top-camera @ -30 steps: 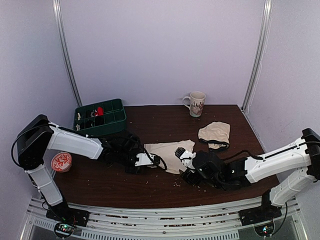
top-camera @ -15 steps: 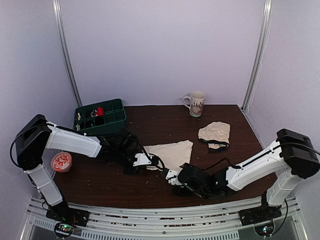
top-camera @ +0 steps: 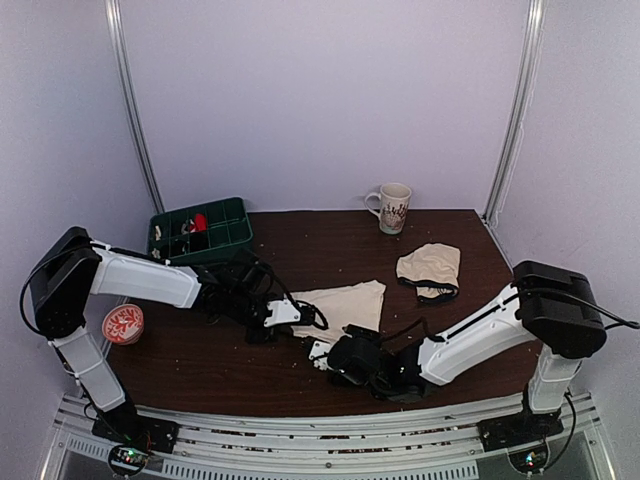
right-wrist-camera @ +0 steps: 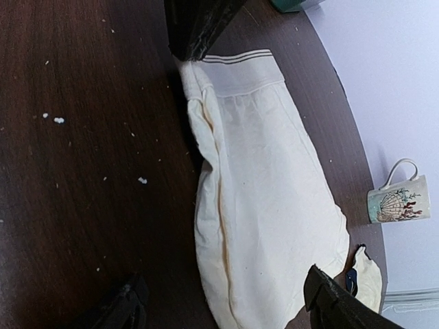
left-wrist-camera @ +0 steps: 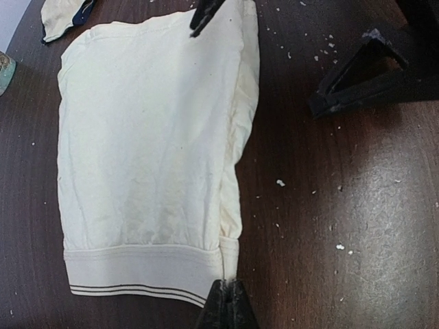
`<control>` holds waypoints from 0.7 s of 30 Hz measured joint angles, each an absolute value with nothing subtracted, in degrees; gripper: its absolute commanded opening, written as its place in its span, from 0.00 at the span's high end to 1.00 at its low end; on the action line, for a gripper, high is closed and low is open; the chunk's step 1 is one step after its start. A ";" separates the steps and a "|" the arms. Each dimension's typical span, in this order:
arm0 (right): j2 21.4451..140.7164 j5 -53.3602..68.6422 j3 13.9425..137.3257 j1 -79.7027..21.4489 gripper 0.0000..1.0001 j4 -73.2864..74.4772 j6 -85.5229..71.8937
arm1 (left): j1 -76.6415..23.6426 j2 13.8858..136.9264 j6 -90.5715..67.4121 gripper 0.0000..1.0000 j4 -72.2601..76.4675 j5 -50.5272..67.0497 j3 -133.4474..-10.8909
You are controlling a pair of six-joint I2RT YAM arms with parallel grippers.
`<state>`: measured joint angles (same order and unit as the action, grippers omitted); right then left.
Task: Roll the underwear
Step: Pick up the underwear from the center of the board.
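The underwear (top-camera: 345,304) is a cream cloth. It lies flat on the brown table (top-camera: 330,240), near the middle of the top view and a little below the center. It is spread out, not rolled. Its band, with thin dark stripes, is at the left end there.

The left gripper (left-wrist-camera: 225,307) is squeezed tight on one corner of that band. In the left wrist view it sits at the bottom middle of the frame. The cloth runs from there up to the top.

The right gripper (top-camera: 320,352) is just below the cloth in the top view. Its jaws are spread wide and hold nothing. In the right wrist view its two dark fingers (right-wrist-camera: 328,301) show at the bottom of the frame. The leg end of the cloth lies between them. One finger may be touching the cloth, but I cannot tell for sure.

A mug (top-camera: 392,207) stands at the back of the table. A green tray (top-camera: 215,255) sits at the back left. A second cream cloth (top-camera: 430,265) lies to the right, apart from the underwear.
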<state>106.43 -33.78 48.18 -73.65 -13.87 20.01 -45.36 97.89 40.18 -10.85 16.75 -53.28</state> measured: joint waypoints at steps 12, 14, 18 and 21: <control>114.54 -37.63 57.93 -73.49 0.29 -12.82 23.92 | -45.04 96.82 40.23 1.00 -11.03 17.50 -53.25; 114.91 -39.51 57.89 -72.95 0.30 -12.88 23.66 | -44.69 96.64 40.34 1.00 -11.05 17.67 -53.25; 115.04 -42.68 57.65 -71.07 0.32 -11.51 22.33 | -44.05 96.40 40.42 1.00 -11.03 17.85 -53.25; 115.04 -44.60 57.10 -70.28 0.37 -10.76 20.99 | -43.97 96.40 40.45 1.00 -11.05 18.02 -53.25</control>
